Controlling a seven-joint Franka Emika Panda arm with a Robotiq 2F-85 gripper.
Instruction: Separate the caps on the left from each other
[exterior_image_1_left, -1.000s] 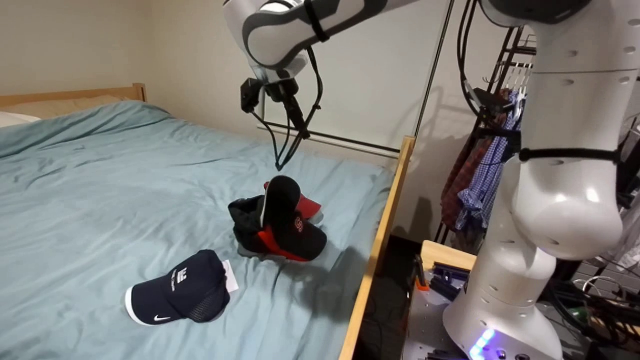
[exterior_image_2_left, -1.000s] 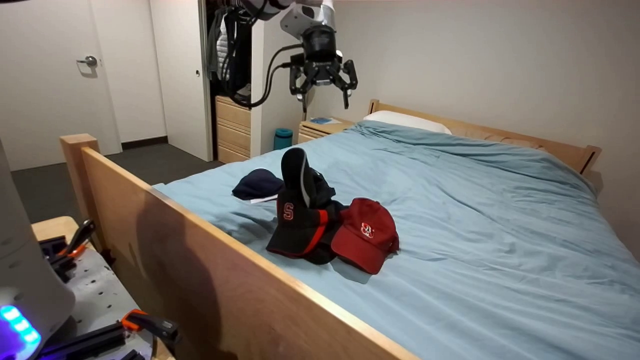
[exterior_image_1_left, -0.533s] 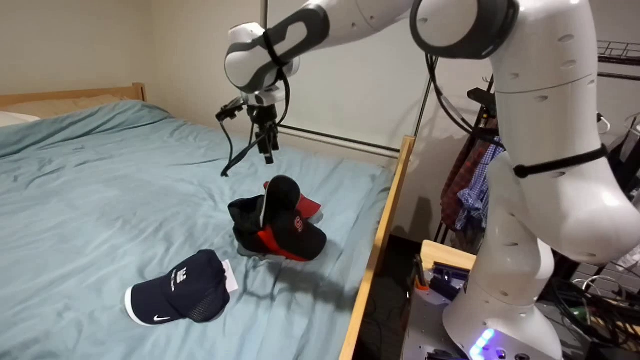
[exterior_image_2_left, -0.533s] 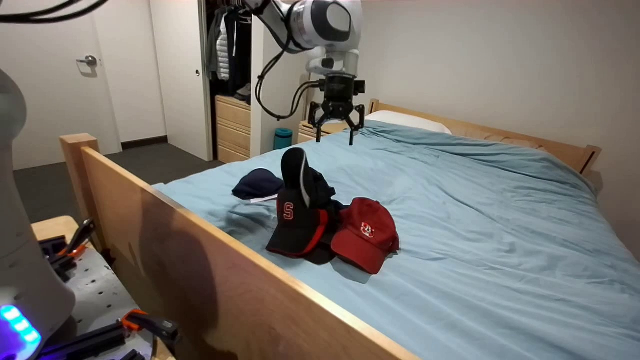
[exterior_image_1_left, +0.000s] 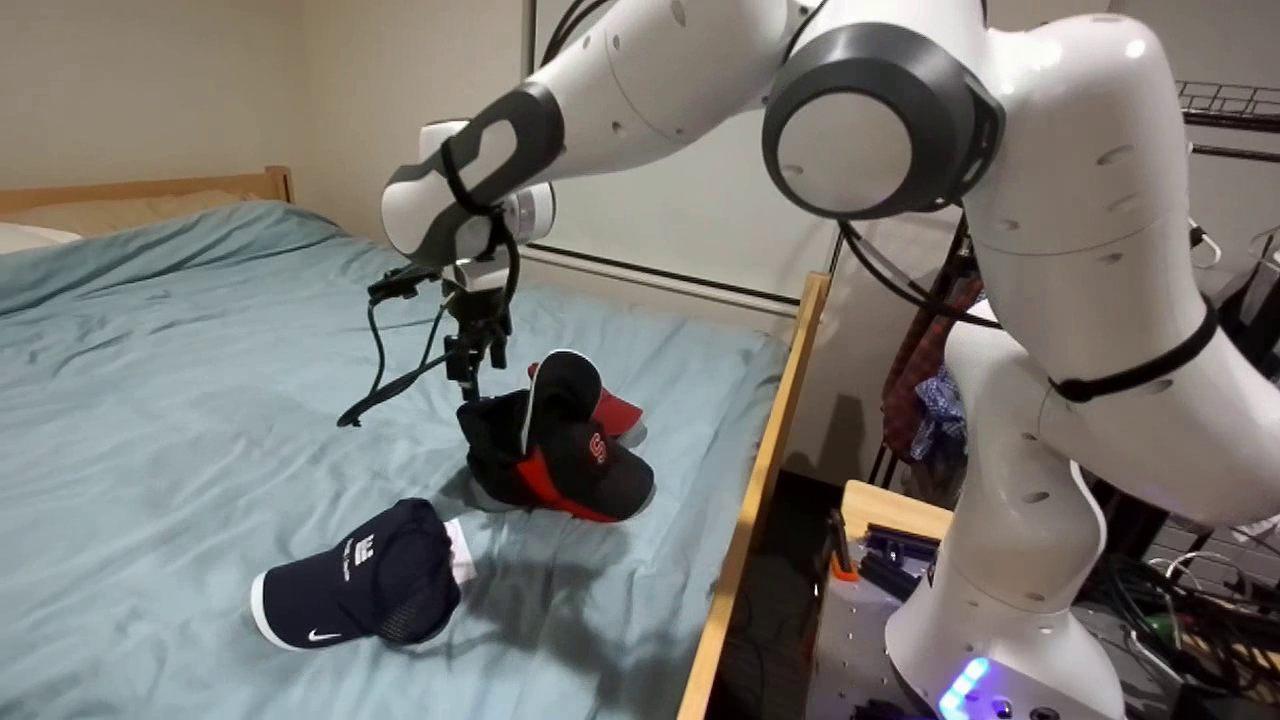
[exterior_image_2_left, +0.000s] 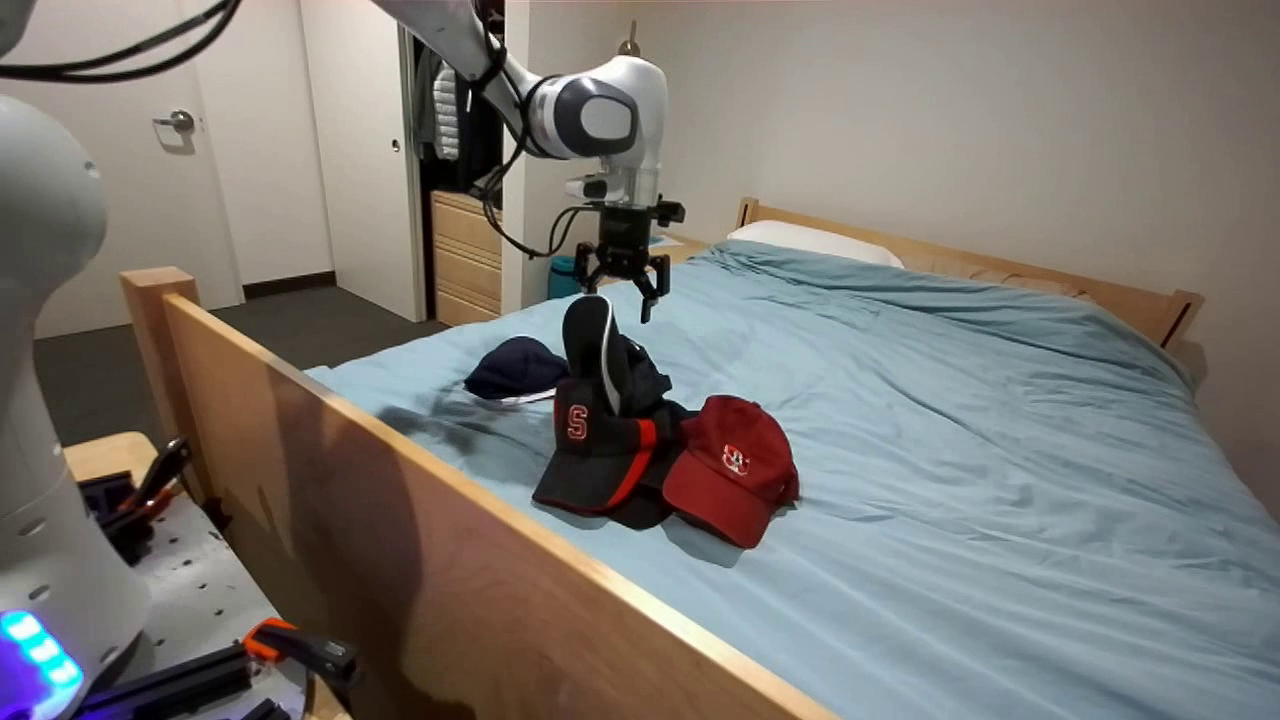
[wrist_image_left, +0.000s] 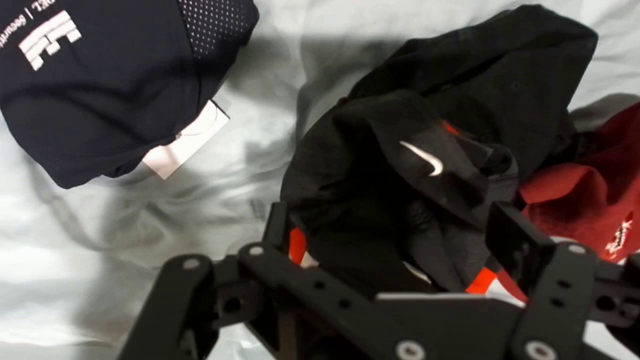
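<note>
A pile of caps lies on the bed. A black cap with its brim standing upright (exterior_image_1_left: 565, 395) rests on a black cap with red trim and an S logo (exterior_image_1_left: 600, 470); both also show in an exterior view (exterior_image_2_left: 600, 450). A red cap (exterior_image_2_left: 735, 470) touches the pile's side. A navy cap (exterior_image_1_left: 360, 580) lies apart, beside the pile. My gripper (exterior_image_1_left: 483, 375) is open and empty, low over the bed side of the pile. In the wrist view its fingers (wrist_image_left: 387, 220) spread over the black caps (wrist_image_left: 350, 195). The brim partly hides a finger in an exterior view (exterior_image_2_left: 622, 302).
The caps lie on a rumpled blue bedspread (exterior_image_1_left: 250, 420). A wooden footboard (exterior_image_2_left: 480, 510) stands between the pile and the robot base. A white tag (wrist_image_left: 190, 140) sticks out from the navy cap. A bench with orange clamps (exterior_image_2_left: 300, 645) is by the base.
My gripper has come down and swung from high beyond the pile to just above the black caps, staying open and turning fingers-down. The caps have not moved.
</note>
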